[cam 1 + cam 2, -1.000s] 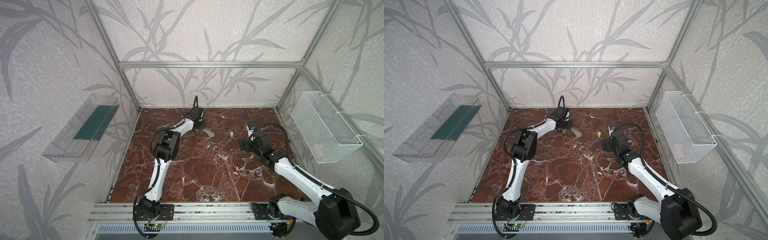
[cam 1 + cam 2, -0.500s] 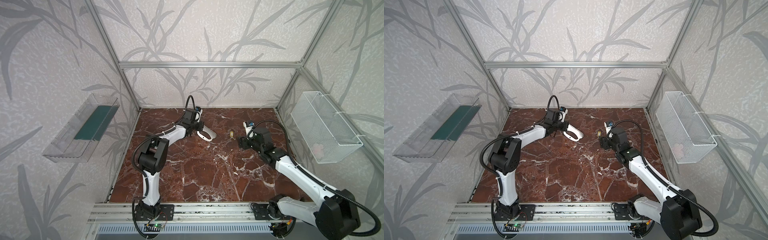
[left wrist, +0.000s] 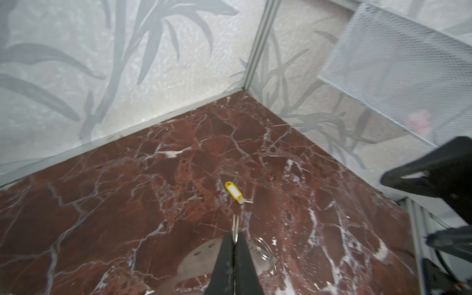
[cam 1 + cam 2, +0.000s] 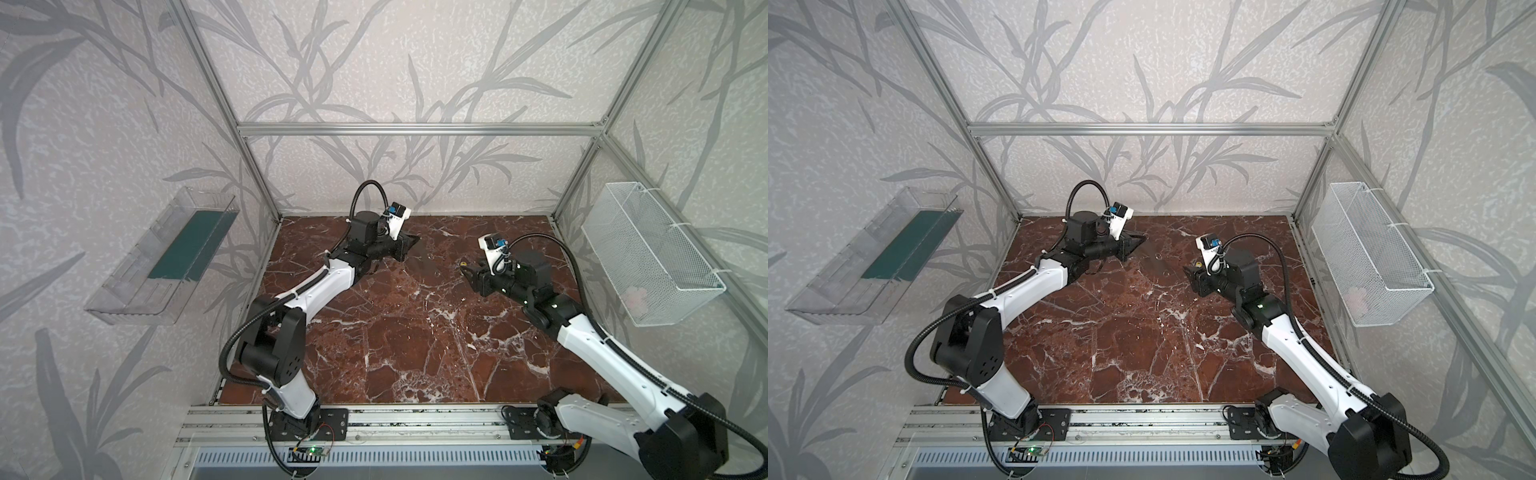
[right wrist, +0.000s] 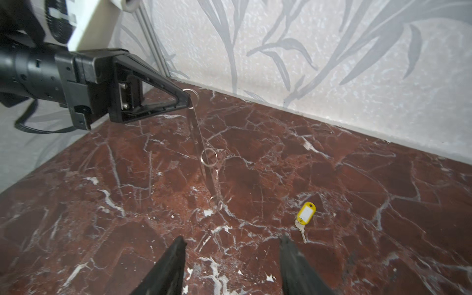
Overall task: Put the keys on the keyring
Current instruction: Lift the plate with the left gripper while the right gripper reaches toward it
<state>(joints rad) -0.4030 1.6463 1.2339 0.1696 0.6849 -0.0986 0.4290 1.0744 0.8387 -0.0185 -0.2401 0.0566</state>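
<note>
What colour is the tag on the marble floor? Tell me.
Yellow, with a white label window; the tag shows best in the right wrist view.

White shells [image 4: 320,286], black joints [image 4: 270,345], ribbed cables [image 4: 368,182], triangular black left claw [image 5: 188,99]

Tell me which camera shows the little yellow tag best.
The right wrist view: the yellow tag is near and sharp, its white label window clear. The left wrist view shows it slightly smaller and blurred. In both top views it is only a yellow speck.
</note>
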